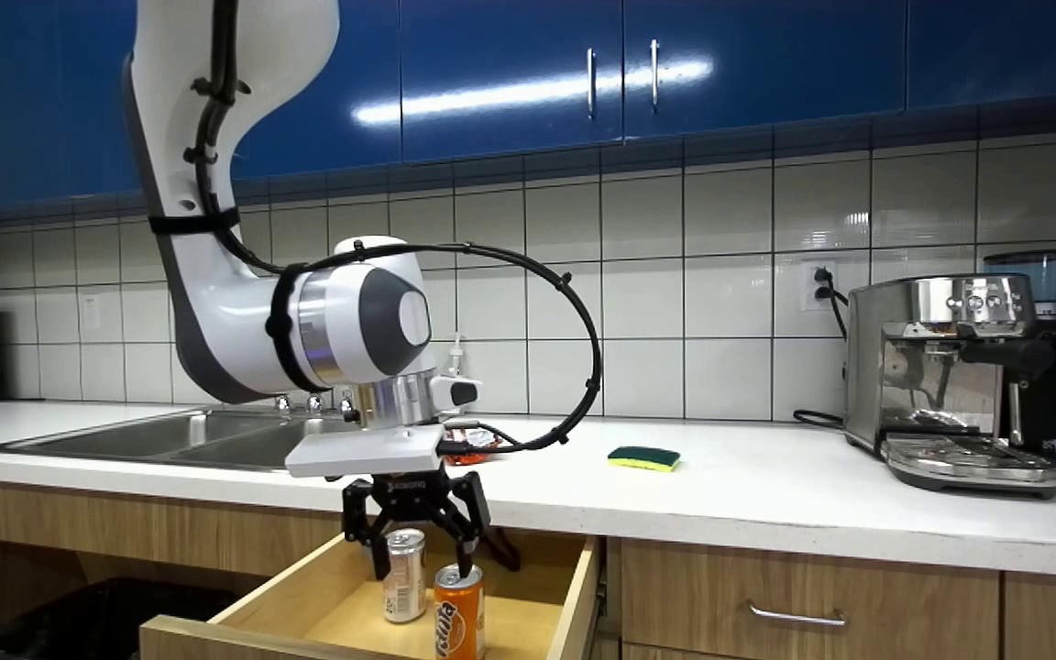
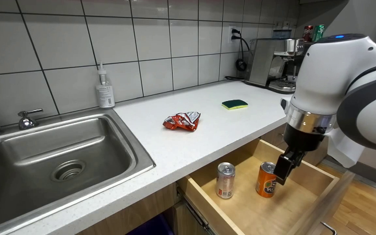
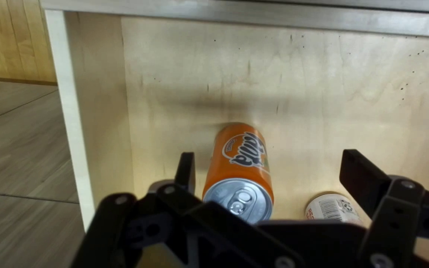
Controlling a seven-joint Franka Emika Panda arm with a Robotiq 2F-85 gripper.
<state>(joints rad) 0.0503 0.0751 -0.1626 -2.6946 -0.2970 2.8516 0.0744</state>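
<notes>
Here, claw (image 1: 423,570) spread wide near Fanta can (image 2: 265,182), silver can (image 2: 225,182) nearby, drawer (image 2: 256,217) beneath.

An orange can (image 2: 263,184) with dark, white-edged Fanta lettering stands upright on the pale wooden floor of an open drawer (image 2: 250,213), its silver top facing up and the pull tab in place. It is near the spread fingers (image 3: 187,169); whether they touch it cannot be told. A silver-and-white can (image 2: 225,182) with a printed barcode also stands upright in the drawer, apart from the orange one and close to a side wall.
</notes>
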